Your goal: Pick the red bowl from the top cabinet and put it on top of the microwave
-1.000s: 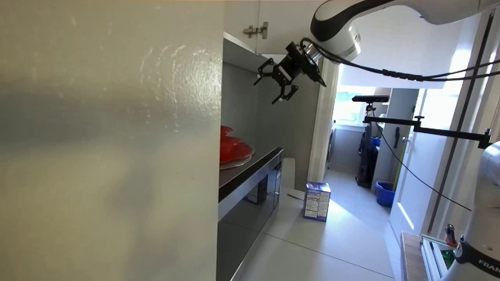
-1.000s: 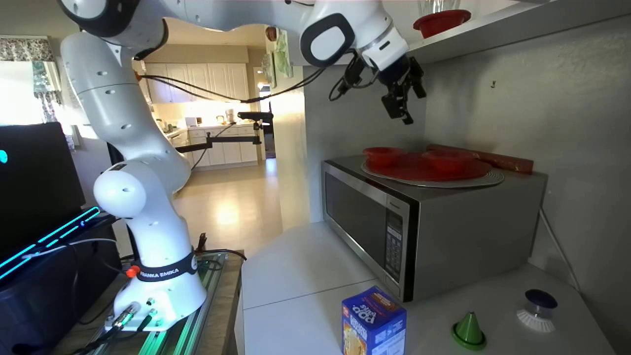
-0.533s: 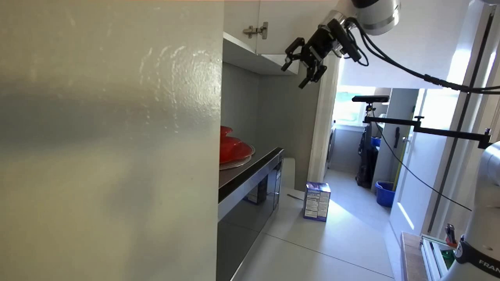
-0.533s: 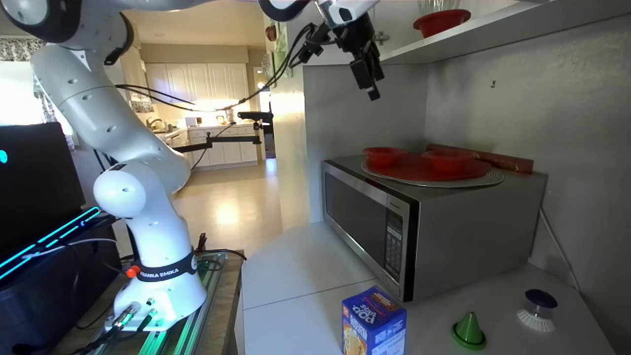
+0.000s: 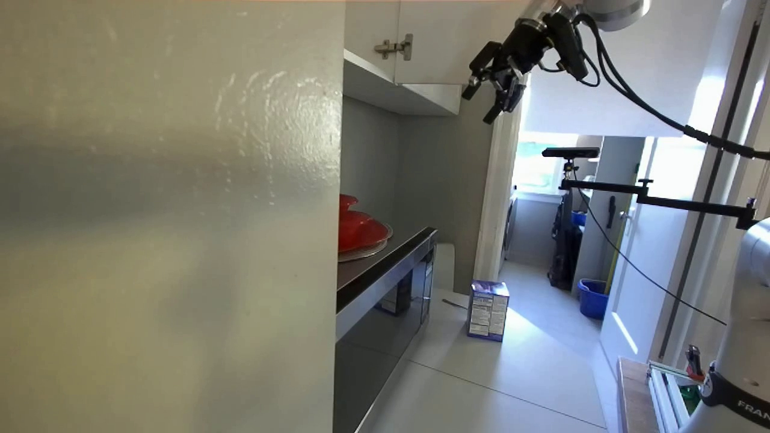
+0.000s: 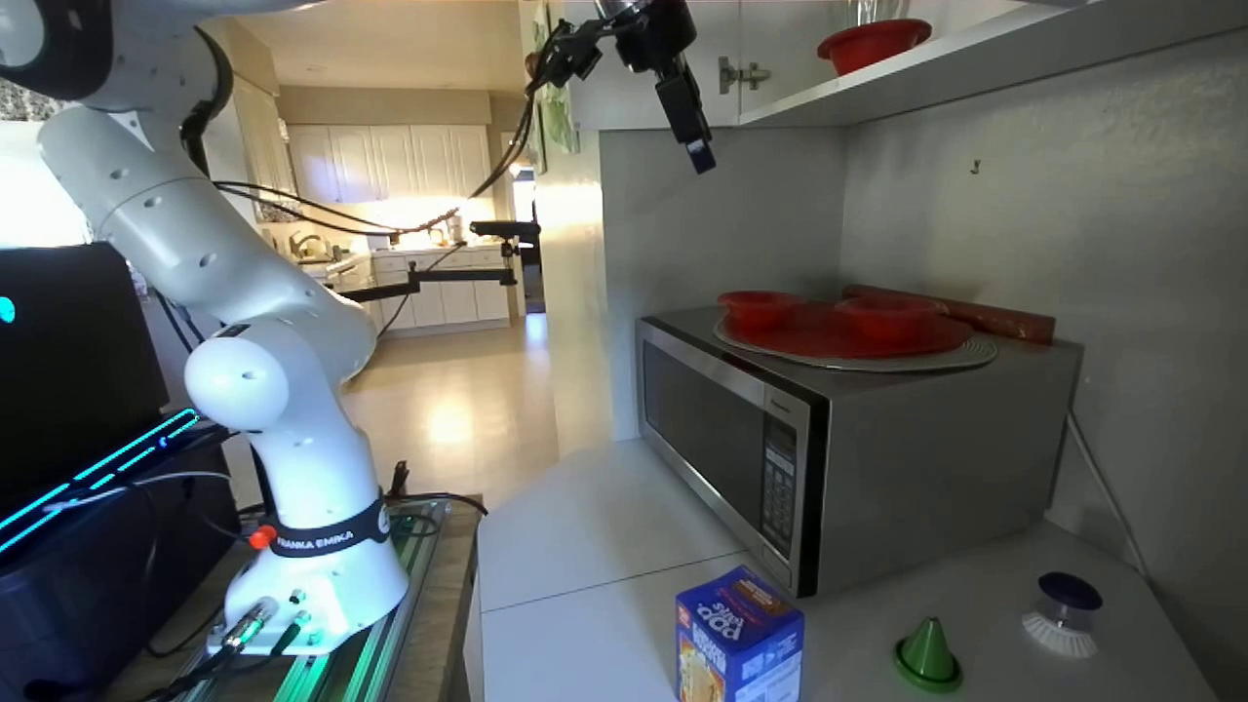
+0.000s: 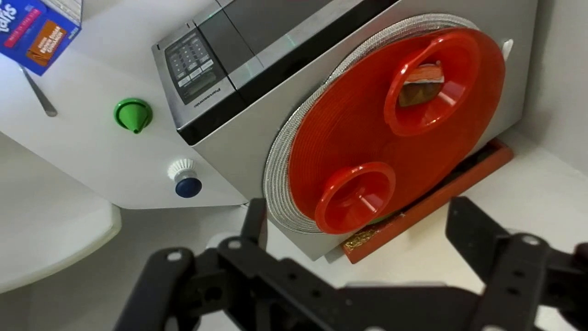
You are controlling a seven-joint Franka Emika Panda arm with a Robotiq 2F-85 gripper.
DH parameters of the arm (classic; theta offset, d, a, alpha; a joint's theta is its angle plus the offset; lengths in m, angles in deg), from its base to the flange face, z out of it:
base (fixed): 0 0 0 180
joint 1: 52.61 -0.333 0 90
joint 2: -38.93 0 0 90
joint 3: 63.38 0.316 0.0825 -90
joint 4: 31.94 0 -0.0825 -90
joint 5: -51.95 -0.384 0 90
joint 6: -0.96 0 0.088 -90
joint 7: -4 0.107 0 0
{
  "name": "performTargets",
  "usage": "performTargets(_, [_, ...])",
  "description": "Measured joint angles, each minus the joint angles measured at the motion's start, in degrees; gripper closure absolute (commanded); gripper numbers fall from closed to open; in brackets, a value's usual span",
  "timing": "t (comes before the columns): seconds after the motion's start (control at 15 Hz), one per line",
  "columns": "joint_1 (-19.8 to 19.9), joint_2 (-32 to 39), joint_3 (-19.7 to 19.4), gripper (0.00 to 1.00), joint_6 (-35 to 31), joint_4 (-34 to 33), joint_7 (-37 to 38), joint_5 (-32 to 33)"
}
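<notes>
Two glossy red bowls, one (image 6: 760,310) nearer the microwave's front and one (image 6: 887,322) beside it, sit on a red round mat on top of the microwave (image 6: 946,458). The wrist view shows them too, a smaller one (image 7: 358,197) and a larger one (image 7: 452,94) with a packet-like patch inside. Another red bowl (image 6: 873,46) stands in the open white top cabinet (image 6: 936,90), with clear glass at it. My gripper (image 6: 700,161) is open and empty, high in front of the microwave and at about cabinet height. Its spread fingers show in the wrist view (image 7: 358,223).
A silver round mat (image 7: 278,184) lies under the red one. A long red box (image 6: 1004,317) lies behind. A blue box (image 6: 741,634), green cone (image 6: 928,655) and brush (image 6: 1063,614) stand on the counter. An open cabinet door (image 6: 663,97) hangs near the gripper.
The arm has drawn back and up, carrying the open gripper away from above the microwave toward the robot's base side. The bowls, microwave and counter items have not moved.
</notes>
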State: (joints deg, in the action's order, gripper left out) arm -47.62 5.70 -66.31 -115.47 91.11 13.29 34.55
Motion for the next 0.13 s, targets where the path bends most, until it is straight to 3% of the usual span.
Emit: performTargets(0.13, [0.0,0.4,0.0,0.00,0.0,0.0,0.0,0.0])
